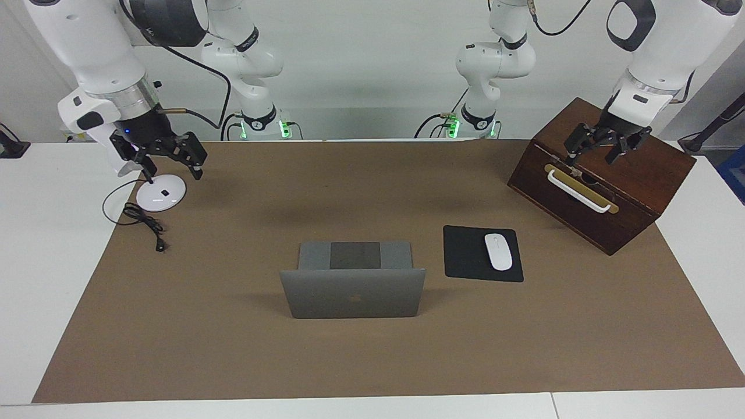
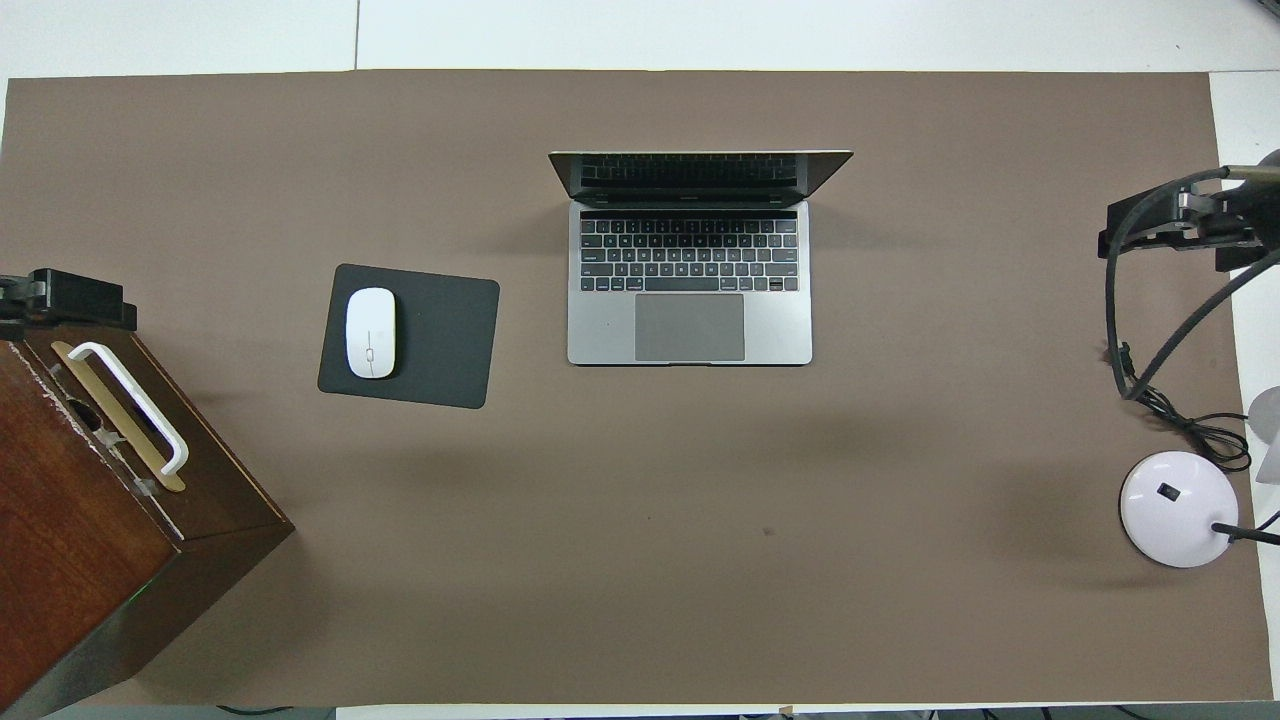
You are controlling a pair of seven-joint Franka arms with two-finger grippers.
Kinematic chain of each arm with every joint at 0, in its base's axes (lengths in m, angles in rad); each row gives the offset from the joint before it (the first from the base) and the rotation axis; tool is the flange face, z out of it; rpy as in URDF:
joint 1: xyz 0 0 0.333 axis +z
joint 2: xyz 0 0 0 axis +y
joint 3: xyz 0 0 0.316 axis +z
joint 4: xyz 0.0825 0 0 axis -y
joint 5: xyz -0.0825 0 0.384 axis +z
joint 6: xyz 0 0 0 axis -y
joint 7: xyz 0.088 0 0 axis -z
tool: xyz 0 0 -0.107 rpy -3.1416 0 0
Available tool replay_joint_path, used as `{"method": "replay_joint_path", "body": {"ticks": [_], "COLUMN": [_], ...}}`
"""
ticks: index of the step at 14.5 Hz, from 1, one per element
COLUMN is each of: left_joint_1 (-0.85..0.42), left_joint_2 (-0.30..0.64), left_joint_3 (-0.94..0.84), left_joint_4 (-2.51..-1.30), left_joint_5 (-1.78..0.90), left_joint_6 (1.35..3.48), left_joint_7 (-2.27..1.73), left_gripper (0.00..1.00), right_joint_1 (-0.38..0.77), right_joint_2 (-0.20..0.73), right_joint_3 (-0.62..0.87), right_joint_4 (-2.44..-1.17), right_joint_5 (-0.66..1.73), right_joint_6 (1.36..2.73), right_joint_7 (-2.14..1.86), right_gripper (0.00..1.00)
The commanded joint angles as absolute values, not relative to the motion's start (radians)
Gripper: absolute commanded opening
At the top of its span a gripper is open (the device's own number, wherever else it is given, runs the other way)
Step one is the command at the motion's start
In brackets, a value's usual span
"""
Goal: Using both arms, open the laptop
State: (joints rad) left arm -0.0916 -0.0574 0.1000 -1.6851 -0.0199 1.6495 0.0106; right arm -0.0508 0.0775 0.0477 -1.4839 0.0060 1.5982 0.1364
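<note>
The silver-grey laptop [image 1: 353, 294] stands open in the middle of the brown mat, its lid upright with the apple logo turned away from the robots. In the overhead view the laptop's [image 2: 690, 290] keyboard and trackpad show. My right gripper [image 1: 174, 174] hangs open and empty beyond the white lamp base at the right arm's end, well apart from the laptop; it also shows in the overhead view [image 2: 1170, 215]. My left gripper [image 1: 591, 158] hangs open and empty over the wooden box at the left arm's end, and shows in the overhead view [image 2: 65, 300].
A dark wooden box [image 1: 605, 192] with a white handle stands at the left arm's end. A black mouse pad [image 1: 465, 256] with a white mouse [image 1: 498, 251] lies between laptop and box. A white lamp base [image 1: 161, 192] with a black cable sits at the right arm's end.
</note>
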Motion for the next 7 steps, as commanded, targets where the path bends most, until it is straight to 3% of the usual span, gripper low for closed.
{"method": "replay_joint_path", "body": {"ticks": [1, 7], "left_joint_1": [-0.083, -0.081], "left_joint_2": [-0.061, -0.061], "left_joint_3": [0.097, 0.097], "left_joint_4": [-1.669, -1.671], "left_joint_5": [-0.011, -0.011], "left_joint_6": [1.624, 1.626], "left_joint_7": [0.023, 0.023], "left_gripper": [1.0, 1.0], "right_joint_1": [-0.068, -0.063], "right_joint_2": [0.075, 0.074], "right_joint_3": [0.066, 0.066], "right_joint_4": [-1.496, -1.496], "right_joint_5": [0.003, -0.005], "right_joint_6": [1.623, 1.623], "right_joint_7": [0.143, 0.146], "right_gripper": [1.0, 1.0]}}
